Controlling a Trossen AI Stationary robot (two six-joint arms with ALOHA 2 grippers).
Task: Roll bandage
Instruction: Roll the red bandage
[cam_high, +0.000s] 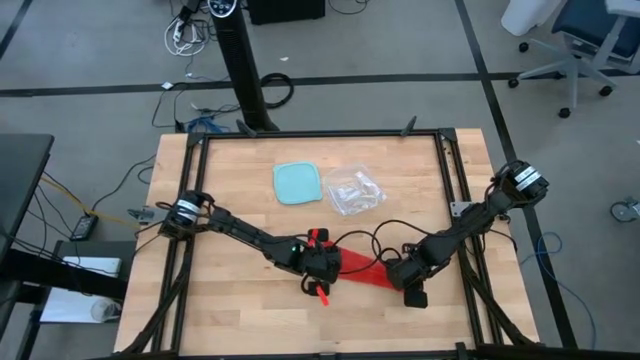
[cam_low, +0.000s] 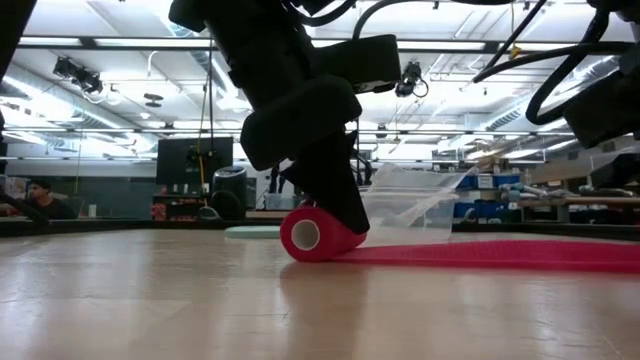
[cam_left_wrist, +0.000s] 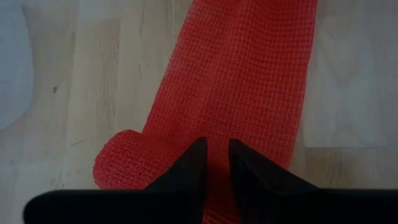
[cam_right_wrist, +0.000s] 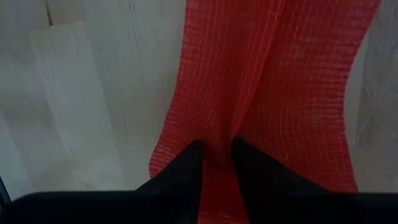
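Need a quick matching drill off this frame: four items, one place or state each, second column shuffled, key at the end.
Items
1. bandage
2. light-blue container
3. clear plastic bag
4. left tool

Places or states
A. lies on the table beside the blue container, on the right arm's side
B. partly rolled, roll at one end, flat strip running to the right tool
C. pinching the red roll end
D. far half of the table, near the middle, untouched

Pairs: 1-B, 2-D, 3-A, 4-C
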